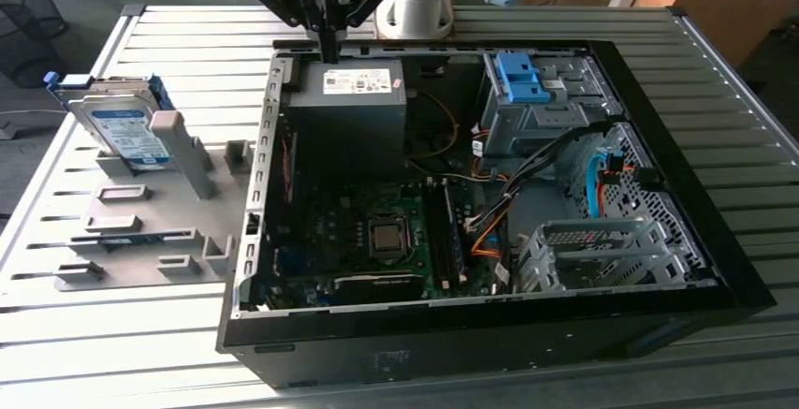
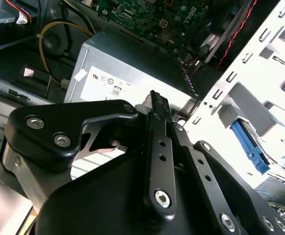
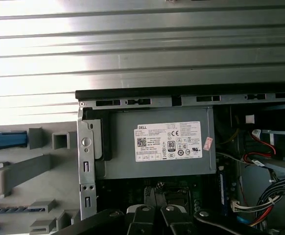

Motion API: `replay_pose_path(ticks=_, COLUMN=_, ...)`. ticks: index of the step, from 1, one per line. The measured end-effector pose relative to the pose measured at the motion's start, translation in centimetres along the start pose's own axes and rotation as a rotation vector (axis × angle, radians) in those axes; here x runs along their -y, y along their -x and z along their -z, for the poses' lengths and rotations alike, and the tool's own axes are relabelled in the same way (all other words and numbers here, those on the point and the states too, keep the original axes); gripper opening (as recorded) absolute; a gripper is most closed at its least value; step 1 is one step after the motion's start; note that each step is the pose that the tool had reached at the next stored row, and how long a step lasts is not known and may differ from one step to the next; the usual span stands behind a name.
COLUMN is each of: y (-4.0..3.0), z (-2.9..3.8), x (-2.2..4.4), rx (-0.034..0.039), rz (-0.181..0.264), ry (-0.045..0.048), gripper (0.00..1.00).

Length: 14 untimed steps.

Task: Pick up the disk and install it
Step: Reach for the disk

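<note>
The disk (image 1: 122,128), a silver drive with a white-and-blue label in a blue carrier, stands on edge in the grey holder (image 1: 138,212) at the exterior view's left, outside the case. A blue edge of its carrier (image 3: 4,139) shows in the first wrist view. My gripper (image 1: 328,51) hangs over the back edge of the open computer case (image 1: 500,334), above the grey power supply (image 1: 350,100), well to the right of the disk. Its black fingers (image 2: 154,105) are pressed together and hold nothing; their tips (image 3: 154,211) also show in the first wrist view.
Inside the case a blue plastic bracket (image 1: 518,77) sits on the metal drive bay at the back right, and a perforated metal cage (image 1: 600,250) stands at the front right. Cables (image 1: 500,203) cross the motherboard (image 1: 374,231). The slatted metal table (image 1: 125,334) surrounds everything.
</note>
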<state>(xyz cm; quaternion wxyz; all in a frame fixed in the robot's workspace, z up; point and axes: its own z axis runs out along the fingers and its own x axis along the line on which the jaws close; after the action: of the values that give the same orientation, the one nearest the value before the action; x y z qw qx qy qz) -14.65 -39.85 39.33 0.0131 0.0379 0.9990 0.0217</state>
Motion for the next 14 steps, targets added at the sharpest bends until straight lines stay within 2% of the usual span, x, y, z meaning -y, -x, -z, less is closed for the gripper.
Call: replay_pose_path(ticks=14, y=-0.57, z=0.01, x=0.04, rx=0.0, rz=0.0, ry=0.0, gripper=0.11)
